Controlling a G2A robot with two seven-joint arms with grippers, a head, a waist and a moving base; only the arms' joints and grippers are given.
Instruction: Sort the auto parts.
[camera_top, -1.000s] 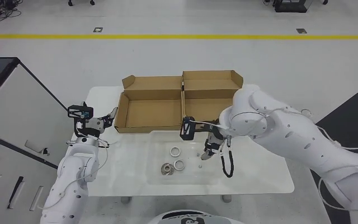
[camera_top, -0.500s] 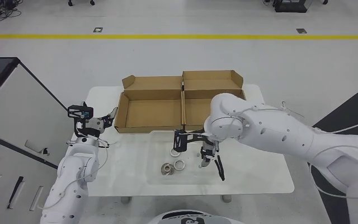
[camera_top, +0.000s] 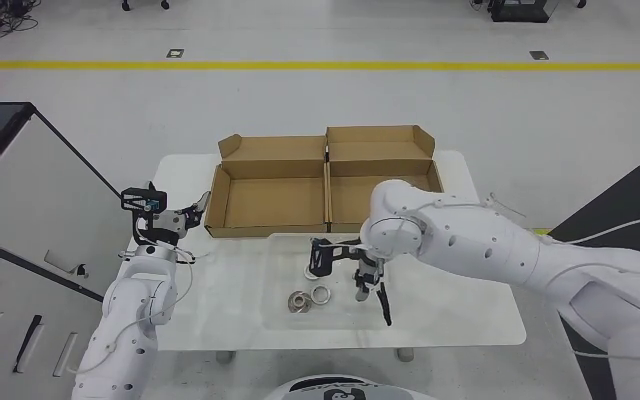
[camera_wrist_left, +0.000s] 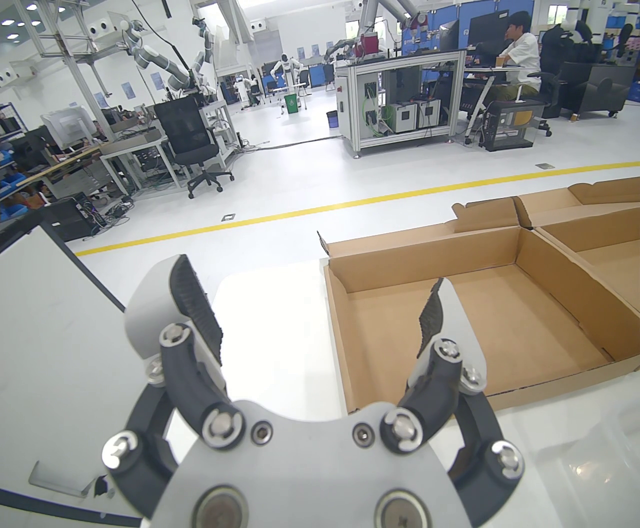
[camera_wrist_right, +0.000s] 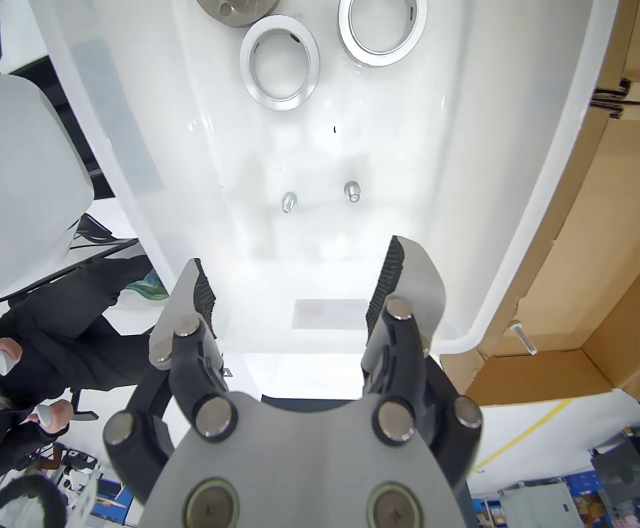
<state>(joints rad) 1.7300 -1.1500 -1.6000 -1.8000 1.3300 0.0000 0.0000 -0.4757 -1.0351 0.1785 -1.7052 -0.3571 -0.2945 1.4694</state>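
We find the right claw above the white tray, jaws apart, holding nothing. In the tray just ahead stand a small bolt and a second bolt; farther on lie a metal ring, another ring and a flanged disc. The left claw (likewise apart, empty) is near the table edge, beside an open cardboard box.

The left arm is held bent at the robot's left side, forearm raised. The left end effector is pointed forward and slightly downward, its jaws spread wide with nothing held between them. The right arm is stretched from the right toward the centre and bent at the elbow. The right end effector is aimed downward, with its jaws parted and nothing gripped.
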